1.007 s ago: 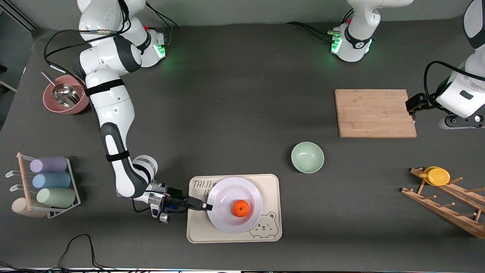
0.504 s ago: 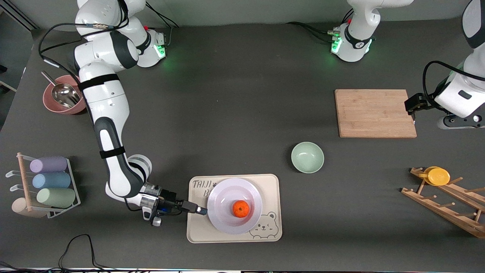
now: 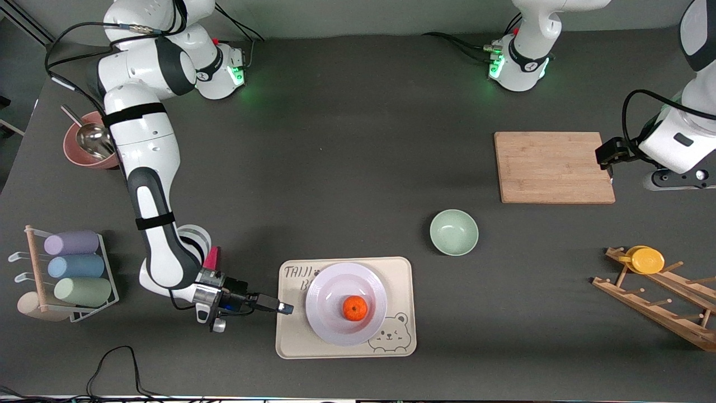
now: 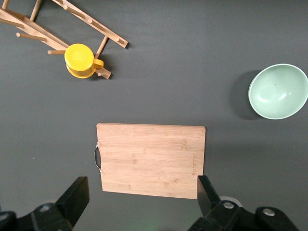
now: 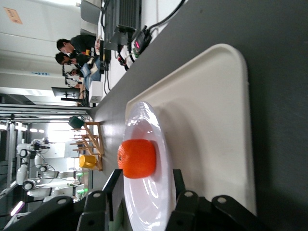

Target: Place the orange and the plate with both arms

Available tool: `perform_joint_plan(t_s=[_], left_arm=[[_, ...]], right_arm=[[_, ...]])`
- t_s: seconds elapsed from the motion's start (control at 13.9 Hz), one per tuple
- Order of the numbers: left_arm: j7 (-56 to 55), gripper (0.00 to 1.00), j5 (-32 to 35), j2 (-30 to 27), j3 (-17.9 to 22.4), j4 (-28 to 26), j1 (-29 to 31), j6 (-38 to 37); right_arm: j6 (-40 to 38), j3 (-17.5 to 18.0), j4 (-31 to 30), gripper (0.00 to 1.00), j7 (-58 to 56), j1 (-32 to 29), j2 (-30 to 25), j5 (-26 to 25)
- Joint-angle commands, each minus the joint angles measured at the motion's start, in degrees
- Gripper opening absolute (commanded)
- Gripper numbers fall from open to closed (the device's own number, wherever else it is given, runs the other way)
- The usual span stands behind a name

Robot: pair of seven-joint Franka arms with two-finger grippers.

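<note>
The orange [image 3: 356,308] lies in the white plate [image 3: 330,288], which rests on the cream bear-printed tray [image 3: 400,268]. My right gripper [image 3: 282,308] is open and empty, low over the tray's edge toward the right arm's end, a short gap from the plate's rim. In the right wrist view the orange [image 5: 137,158], the plate [image 5: 151,207] and the tray [image 5: 207,120] lie straight ahead of the right gripper [image 5: 145,174]. My left gripper [image 3: 607,157] is open and empty, and waits in the air beside the cutting board [image 3: 554,167]; the left gripper [image 4: 142,185] shows its fingers spread wide.
A pale-green bowl [image 3: 453,232] stands farther from the camera than the tray. A wooden rack with a yellow cup [image 3: 647,259] is at the left arm's end. A rack of pastel cups [image 3: 72,266] and a pink bowl with a scoop [image 3: 89,146] are at the right arm's end.
My right gripper has drawn back from the plate's rim toward the right arm's end. The plate and orange stay on the tray. The left arm has barely moved.
</note>
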Motion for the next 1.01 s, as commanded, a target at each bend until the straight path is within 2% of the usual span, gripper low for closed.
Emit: perform_joint_plan(t_s=[0.0,0.14,0.29,0.58,0.65,0.79,0.94], left_arm=[[-1.0,1.0,0.5,-0.4,0.1,0.2,-0.7,0.2],[-0.9,1.0,0.5,-0.4,0.1,0.1,-0.6,0.5],[-1.0,1.0,0.5,-0.4,0.1,0.1,-0.6,0.7],[-0.9,1.0,0.5,-0.4,0.1,0.1,-0.6,0.8],[-0.9,1.0,0.5,-0.4,0.1,0.1,-0.7,0.8],[-1.0,1.0,0.5,-0.4,0.1,0.0,-0.6,0.4],[-0.9,1.0,0.4,-0.4,0.1,0.0,-0.6,0.5]], right_arm=[[0.4,-1.0,-8.2,0.48,3.3,-1.0,-7.5,-6.9],[0.3,-3.3,-11.9,0.51,7.3,-1.0,-11.9,-14.4],[0.2,-3.4,-16.2,0.52,11.6,-2.2,-17.4,-25.2],[-0.8,-3.8,-25.6,0.58,15.7,-3.9,-30.1,-42.8],[-2.5,-3.9,-27.1,0.67,15.7,-4.7,-32.8,-45.9],[-7.8,-6.3,-27.4,0.71,15.7,-5.5,-36.7,-51.7],[-12.7,-8.2,-27.3,0.87,15.7,-5.6,-40.6,-56.8]])
